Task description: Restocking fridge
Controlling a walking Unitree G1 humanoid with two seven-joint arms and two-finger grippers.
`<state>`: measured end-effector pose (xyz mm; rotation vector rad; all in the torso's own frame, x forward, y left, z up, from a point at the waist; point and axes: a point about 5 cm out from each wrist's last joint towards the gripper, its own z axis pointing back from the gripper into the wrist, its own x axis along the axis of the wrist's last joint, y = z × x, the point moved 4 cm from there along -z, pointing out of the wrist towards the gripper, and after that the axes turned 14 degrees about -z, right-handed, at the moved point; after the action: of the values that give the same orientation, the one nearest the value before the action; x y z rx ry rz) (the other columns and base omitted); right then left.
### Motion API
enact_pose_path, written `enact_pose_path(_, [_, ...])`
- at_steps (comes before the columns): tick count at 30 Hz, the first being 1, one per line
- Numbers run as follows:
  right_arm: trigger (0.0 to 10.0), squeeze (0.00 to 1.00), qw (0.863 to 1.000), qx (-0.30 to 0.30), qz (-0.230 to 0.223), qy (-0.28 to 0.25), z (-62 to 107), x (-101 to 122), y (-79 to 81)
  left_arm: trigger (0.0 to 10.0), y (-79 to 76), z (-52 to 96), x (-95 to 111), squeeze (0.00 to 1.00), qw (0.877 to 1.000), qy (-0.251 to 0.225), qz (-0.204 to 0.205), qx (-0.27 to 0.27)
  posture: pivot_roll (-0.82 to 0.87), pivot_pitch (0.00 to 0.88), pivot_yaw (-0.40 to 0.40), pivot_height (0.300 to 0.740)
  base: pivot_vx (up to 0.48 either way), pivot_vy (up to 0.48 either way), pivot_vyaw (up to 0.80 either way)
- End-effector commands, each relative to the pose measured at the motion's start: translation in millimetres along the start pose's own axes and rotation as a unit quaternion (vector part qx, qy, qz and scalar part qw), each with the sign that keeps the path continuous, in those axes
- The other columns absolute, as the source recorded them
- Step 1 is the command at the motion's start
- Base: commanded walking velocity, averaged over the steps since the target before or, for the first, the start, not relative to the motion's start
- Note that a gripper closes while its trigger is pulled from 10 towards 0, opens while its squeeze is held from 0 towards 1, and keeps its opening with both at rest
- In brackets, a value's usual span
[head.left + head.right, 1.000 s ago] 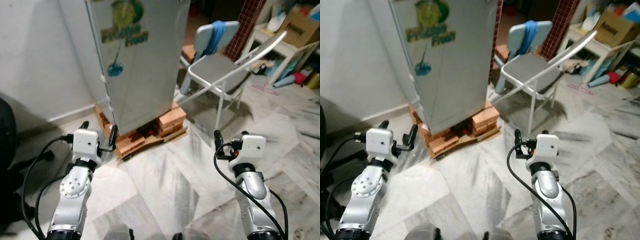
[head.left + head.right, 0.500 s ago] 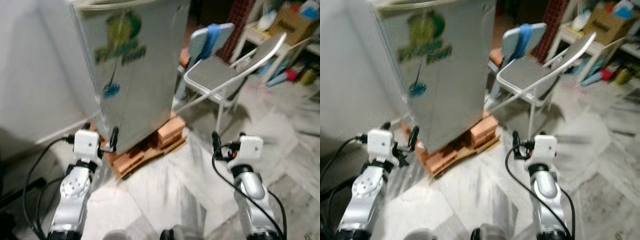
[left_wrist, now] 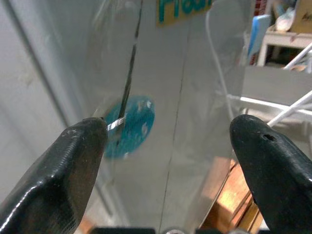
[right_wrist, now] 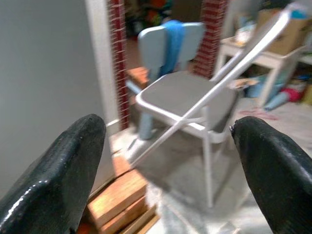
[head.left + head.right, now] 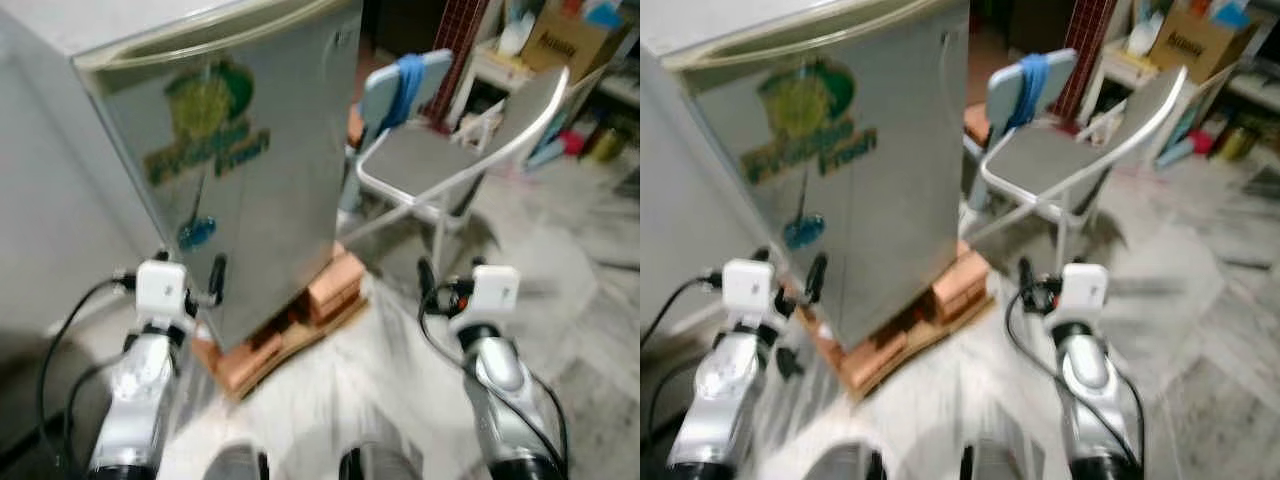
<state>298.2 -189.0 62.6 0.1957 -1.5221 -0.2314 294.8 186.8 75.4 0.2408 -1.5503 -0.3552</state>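
Note:
A silver fridge (image 5: 260,170) with a green and yellow logo and a round blue sticker (image 3: 129,126) stands with its door closed on a base of bricks (image 5: 300,320). My left gripper (image 5: 170,270) is open and empty, held close in front of the fridge's lower left, near the blue sticker. In the left wrist view, its fingers (image 3: 73,165) frame the fridge front (image 3: 195,73). My right gripper (image 5: 452,272) is open and empty, off the fridge's right side, over the floor. The eye views are blurred.
A grey folding chair (image 5: 440,160) stands right of the fridge, with a light blue chair (image 5: 400,85) draped with a blue cloth behind it. A white shelf with a cardboard box (image 5: 560,35) is at far right. A wall (image 5: 40,220) runs on the left. The floor is marble.
The whole picture has shifted and blurred: the camera has moved closer to the fridge, whose top edge is now in view. Both grippers stay open and raised.

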Motion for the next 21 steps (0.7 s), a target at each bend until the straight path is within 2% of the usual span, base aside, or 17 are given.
enact_pose_path(1, [10.0,0.0,1.0,0.008,-0.008,0.003,-0.1,-3.1,8.2,10.0,11.7,4.6,-5.5,0.0,1.0,0.012,-0.004,0.016,0.05,0.06,-0.048,0.74,0.0,0.48,0.0])
enact_pose_path(13, [10.0,0.0,1.0,0.006,-0.009,0.008,-0.6,-5.1,6.5,10.0,11.8,9.1,-8.9,0.0,1.0,0.022,-0.012,0.012,0.05,0.061,-0.053,0.74,0.0,0.48,0.0])
enact_pose_path(15, [10.0,0.0,1.0,0.007,-0.006,0.009,-0.7,-5.4,6.9,10.0,11.9,8.8,-7.9,0.0,1.0,0.018,-0.013,0.012,0.05,0.061,-0.053,0.74,0.0,0.0,-0.21])
enact_pose_path(21, [10.0,0.0,1.0,0.009,-0.003,0.011,-0.9,-6.0,8.0,10.0,13.6,7.2,-9.0,0.0,0.999,0.023,-0.022,0.01,0.06,0.061,-0.054,0.74,0.0,0.0,-0.8])
